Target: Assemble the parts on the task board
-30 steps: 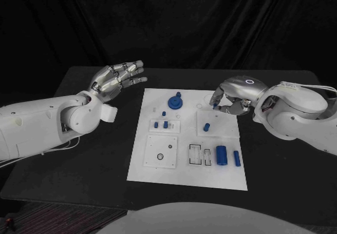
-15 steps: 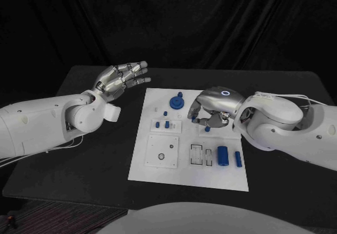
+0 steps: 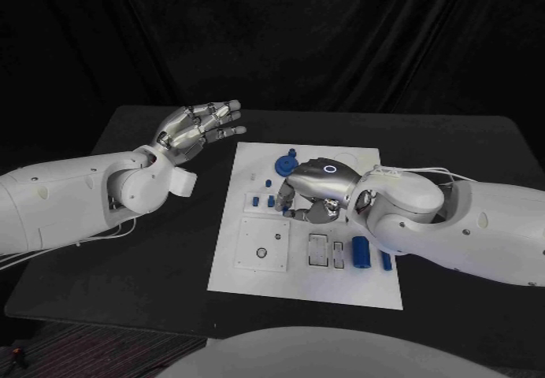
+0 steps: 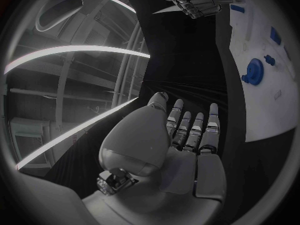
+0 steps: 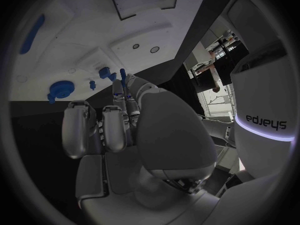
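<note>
The white task board lies mid-table. My right hand hovers low over its middle with its fingers curled. In the right wrist view its fingertips pinch a small blue peg. Just beside the hand, two short blue pegs stand in a small raised plate. The blue gear and a small peg sit at the board's far end. A large blue cylinder lies near the right edge. My left hand is raised left of the board, fingers straight, holding nothing.
A square white plate with holes and a black-outlined slot frame occupy the board's near half. My right forearm lies across the board's right side. Black table surrounds the board.
My right hand has moved from the board's far right corner leftward and nearer, to the board's middle beside the two-peg plate, carrying the peg. My left hand has stayed nearly still.
</note>
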Available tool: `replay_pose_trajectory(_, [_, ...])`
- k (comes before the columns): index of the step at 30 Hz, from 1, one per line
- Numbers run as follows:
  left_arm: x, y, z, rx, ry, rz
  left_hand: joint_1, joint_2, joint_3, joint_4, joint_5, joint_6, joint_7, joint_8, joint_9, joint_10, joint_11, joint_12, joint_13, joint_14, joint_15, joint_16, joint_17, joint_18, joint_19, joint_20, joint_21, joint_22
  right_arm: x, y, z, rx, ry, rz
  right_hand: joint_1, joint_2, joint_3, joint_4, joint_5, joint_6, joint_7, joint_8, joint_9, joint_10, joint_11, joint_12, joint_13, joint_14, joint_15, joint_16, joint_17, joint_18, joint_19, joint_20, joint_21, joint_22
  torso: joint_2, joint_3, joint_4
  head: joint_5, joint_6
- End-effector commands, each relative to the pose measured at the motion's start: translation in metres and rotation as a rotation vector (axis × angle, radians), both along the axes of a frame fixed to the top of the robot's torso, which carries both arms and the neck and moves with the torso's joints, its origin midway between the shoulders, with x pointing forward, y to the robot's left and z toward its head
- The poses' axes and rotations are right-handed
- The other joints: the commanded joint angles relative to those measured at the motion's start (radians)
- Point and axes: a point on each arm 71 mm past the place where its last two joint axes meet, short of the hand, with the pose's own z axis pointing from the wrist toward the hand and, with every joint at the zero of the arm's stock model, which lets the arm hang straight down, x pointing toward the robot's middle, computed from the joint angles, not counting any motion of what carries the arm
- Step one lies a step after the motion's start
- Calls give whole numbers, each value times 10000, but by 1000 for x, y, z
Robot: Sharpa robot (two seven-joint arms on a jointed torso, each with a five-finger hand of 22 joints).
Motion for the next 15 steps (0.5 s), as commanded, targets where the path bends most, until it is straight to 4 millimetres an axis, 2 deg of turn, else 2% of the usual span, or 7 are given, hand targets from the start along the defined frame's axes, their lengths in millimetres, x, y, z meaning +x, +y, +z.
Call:
replay_pose_trajectory(1, [-1,0,0,-153,21,-110,82,-7,23,-48,51,26,62,52,2,45,18,21,8,-21,-12,48,3,-147,59,3,31,-17,-2,3,-3,254,-80,207,-38,16,-31,-43,50,97,0,33,-4,91,-22,-25,10,81,-87,15,6,-62,53,-29,68,1999,0,0,-8,-10,0])
replay_pose_trajectory(4, [-1,0,0,-144,33,-104,82,-7,23,-48,51,26,62,52,2,45,18,21,8,-21,-12,48,3,-147,59,3,31,-17,-4,6,-7,295,-12,266,-37,10,-32,-47,64,93,2,27,-7,93,-21,-31,8,85,-89,21,19,-63,56,-31,73,2000,11,-9,47,-52,0])
replay_pose_trajectory(5, [-1,0,0,-141,40,-104,82,-7,23,-48,51,26,62,52,2,45,18,21,8,-21,-12,48,3,-147,59,3,31,-17,-4,7,-8,303,8,282,-37,10,-32,-47,64,93,2,27,-7,93,-21,-31,8,85,-89,21,19,-63,56,-31,73,2000,11,-4,23,-28,0])
replay_pose_trajectory(10, [-1,1,0,-118,80,-102,82,-7,23,-48,51,26,62,52,2,45,18,21,8,-21,-12,48,3,-147,59,3,31,-17,-6,10,-10,333,70,337,-38,5,-33,-49,69,91,3,24,-8,94,-21,-34,7,83,-89,15,6,-65,60,-32,81,2003,13,6,4,-36,0])
replay_pose_trajectory(15, [0,1,-1,-105,104,-110,90,-6,32,-57,49,27,67,55,1,49,22,26,9,-11,-12,56,4,-151,61,2,29,-23,-9,13,-13,352,149,392,-34,0,-34,-54,75,89,3,20,-10,97,-22,-38,6,83,-90,12,1,-65,62,-33,84,2004,12,5,13,-40,0])
